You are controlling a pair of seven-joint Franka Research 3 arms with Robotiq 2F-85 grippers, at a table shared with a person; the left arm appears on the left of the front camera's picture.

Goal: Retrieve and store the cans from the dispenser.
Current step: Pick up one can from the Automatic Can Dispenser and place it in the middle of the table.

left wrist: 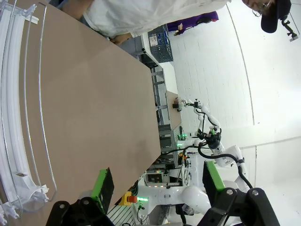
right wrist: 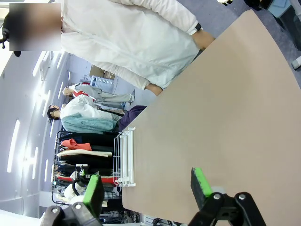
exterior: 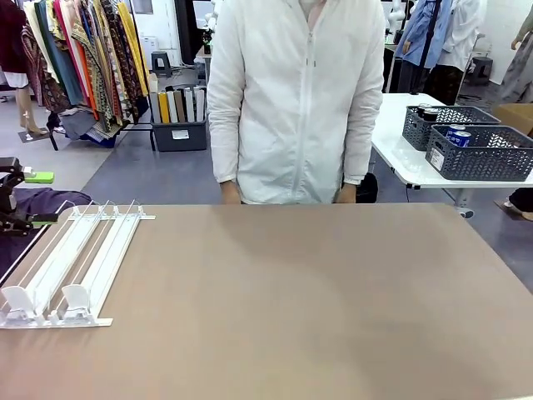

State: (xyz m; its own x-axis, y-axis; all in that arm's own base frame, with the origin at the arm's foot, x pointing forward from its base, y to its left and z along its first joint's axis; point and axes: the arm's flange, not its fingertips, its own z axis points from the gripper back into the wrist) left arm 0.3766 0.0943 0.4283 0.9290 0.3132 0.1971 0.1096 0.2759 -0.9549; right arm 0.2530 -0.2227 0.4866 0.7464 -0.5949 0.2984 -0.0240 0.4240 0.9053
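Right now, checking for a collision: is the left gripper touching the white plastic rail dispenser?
Apart. Left wrist view: left gripper hangs open beside dispenser, brown tabletop showing between.

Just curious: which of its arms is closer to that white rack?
Left, probably. The rack sits at the table's left edge, close beside the left pincer, which is open. From the right pincer, the rack lies across the table.

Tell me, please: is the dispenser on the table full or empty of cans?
Empty. In the front view the dispenser shows bare white rails down to its end stops, and the left wrist view shows its lanes bare too.
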